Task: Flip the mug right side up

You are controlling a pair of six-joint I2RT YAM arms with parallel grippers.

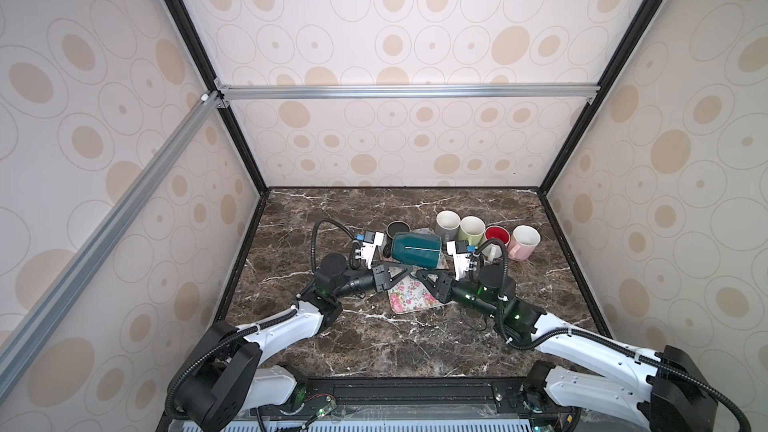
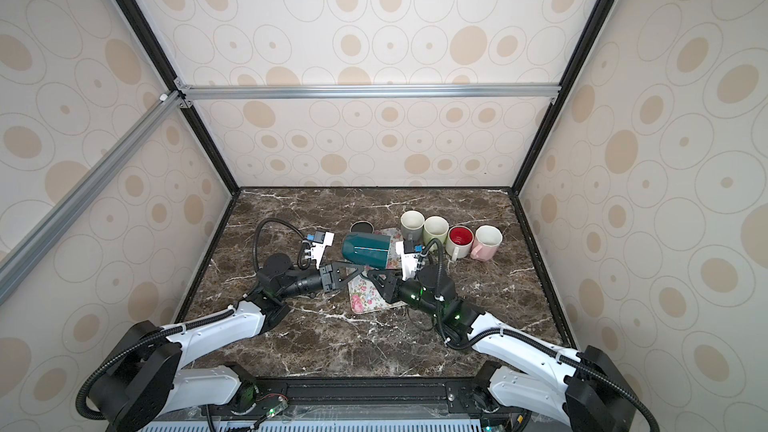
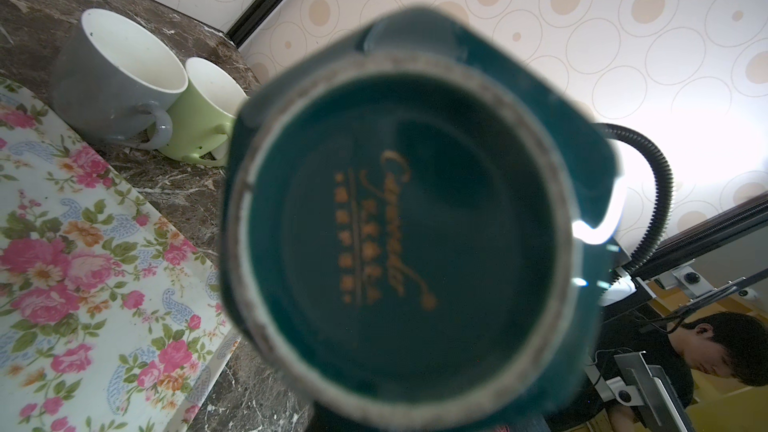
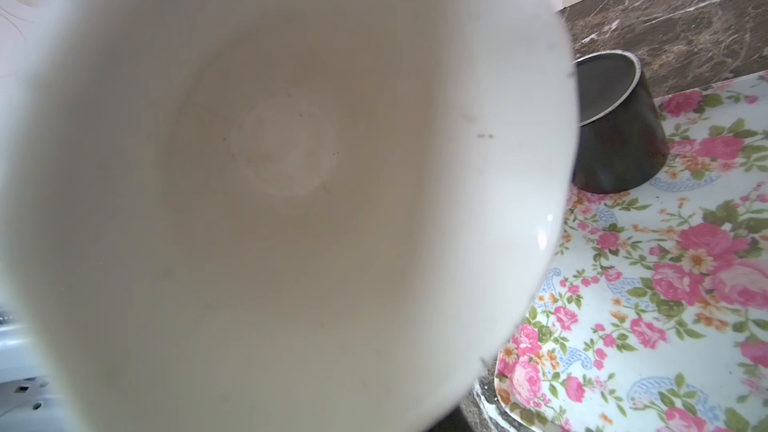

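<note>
Both arms' fingers flank the sideways teal mug (image 1: 415,252) above floral tray (image 1: 411,297).

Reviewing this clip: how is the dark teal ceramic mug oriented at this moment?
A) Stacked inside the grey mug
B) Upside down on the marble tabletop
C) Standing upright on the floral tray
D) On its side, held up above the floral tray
D: in a top view the dark teal ceramic mug lies sideways above the floral tray; the left wrist view faces its base and the right wrist view its white inside.
</note>
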